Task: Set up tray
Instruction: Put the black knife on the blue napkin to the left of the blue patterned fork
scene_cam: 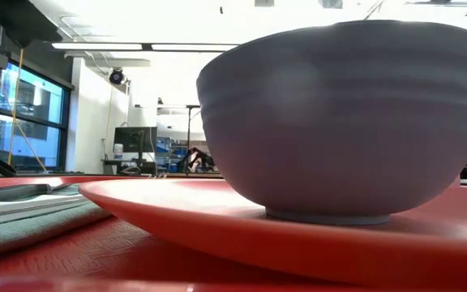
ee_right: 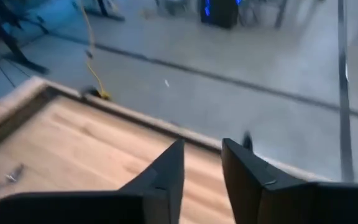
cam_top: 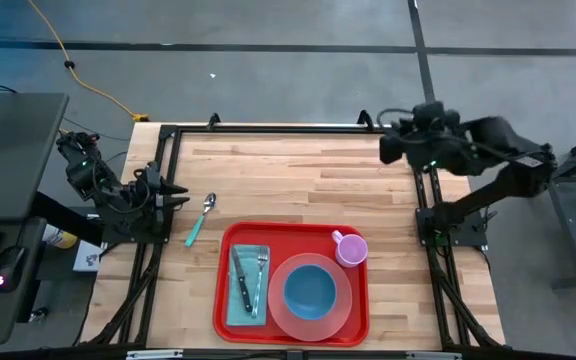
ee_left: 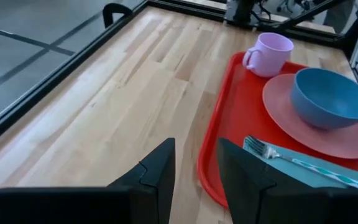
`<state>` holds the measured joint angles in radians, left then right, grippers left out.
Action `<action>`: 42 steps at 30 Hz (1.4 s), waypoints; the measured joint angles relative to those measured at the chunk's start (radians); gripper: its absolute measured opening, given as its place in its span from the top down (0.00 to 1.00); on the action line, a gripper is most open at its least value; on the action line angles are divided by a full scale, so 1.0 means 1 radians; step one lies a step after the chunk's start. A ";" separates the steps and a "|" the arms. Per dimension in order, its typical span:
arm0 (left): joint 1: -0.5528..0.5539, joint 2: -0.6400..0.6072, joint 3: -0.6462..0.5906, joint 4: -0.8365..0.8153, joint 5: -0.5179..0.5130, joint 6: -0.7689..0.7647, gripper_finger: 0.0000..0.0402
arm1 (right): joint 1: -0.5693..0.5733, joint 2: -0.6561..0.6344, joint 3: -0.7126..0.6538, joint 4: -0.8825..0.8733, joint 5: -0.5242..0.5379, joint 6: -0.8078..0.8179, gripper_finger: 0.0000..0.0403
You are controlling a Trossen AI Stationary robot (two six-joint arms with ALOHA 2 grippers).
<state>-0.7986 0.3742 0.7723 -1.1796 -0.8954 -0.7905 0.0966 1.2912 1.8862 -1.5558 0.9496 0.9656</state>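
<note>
I count one red tray [cam_top: 293, 283] on my wooden bench [cam_top: 288, 175], sitting at the near edge, a little right of centre. On it I see one pink plate [cam_top: 310, 297] with one blue bowl [cam_top: 310, 288] standing in its middle, one pale pink mug [cam_top: 350, 248] at the tray's far right corner just beside the plate, and one teal napkin [cam_top: 247, 285] on the tray's left half carrying one fork [cam_top: 261, 280] and one dark knife [cam_top: 241, 281]. One teal-handled spoon [cam_top: 201, 218] lies on the bare bench, just off the tray's far left corner. My left tool [cam_top: 173, 192] hangs at the left edge of the bench, near the spoon; its wrist view shows the two fingers [ee_left: 158, 177] a narrow gap apart with nothing between them. My right tool [cam_top: 392, 148] moves over the far right corner, fingers likewise slightly apart and empty. From the low camera the bowl fills most of the picture, my left tool shows at the top left, and the cutlery is only a blur at the left.
</note>
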 joint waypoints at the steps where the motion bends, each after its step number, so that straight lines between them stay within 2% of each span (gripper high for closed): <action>1: 0.000 0.000 0.000 0.000 -0.004 0.000 0.63 | -0.009 -0.036 -0.083 0.029 -0.024 0.019 0.81; 4: 0.000 0.000 -0.003 0.001 -0.015 -0.003 0.63 | -0.029 -0.139 -0.306 0.184 -0.066 -0.003 0.91; 7: 0.000 0.001 -0.033 0.001 -0.053 -0.067 0.63 | -0.046 -0.230 -0.480 0.351 -0.080 -0.092 0.98; 12: 0.000 0.003 -0.149 0.008 -0.092 -0.300 0.63 | -0.087 -0.381 -0.695 0.466 -0.122 -0.168 0.97; 17: 0.000 0.003 -0.287 0.135 -0.007 -0.459 0.63 | -0.116 -0.536 -0.846 0.482 -0.177 -0.239 0.99; 19: 0.000 0.004 -0.321 0.239 0.026 -0.502 0.63 | -0.123 -0.598 -0.880 0.485 -0.188 -0.268 0.99; 23: 0.000 0.035 -0.370 0.376 0.122 -0.690 0.63 | -0.136 -0.703 -0.922 0.488 -0.213 -0.338 1.00; 29: 0.000 0.198 -0.378 0.462 0.229 -0.981 0.63 | -0.151 -0.785 -0.928 0.485 -0.247 -0.410 1.00; 32: 0.001 0.278 -0.378 0.567 0.232 -0.994 0.63 | -0.151 -0.788 -0.928 0.483 -0.252 -0.436 1.00; 38: 0.004 0.447 -0.378 0.823 0.147 -0.997 0.63 | -0.151 -0.781 -0.928 0.479 -0.237 -0.487 1.00; 42: 0.041 0.567 -0.378 0.992 0.155 -0.994 0.63 | -0.151 -0.776 -0.928 0.479 -0.234 -0.508 1.00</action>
<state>-0.7581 0.9407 0.3946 -0.1875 -0.7407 -1.7848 -0.0544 0.5148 0.9581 -1.0770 0.7155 0.4578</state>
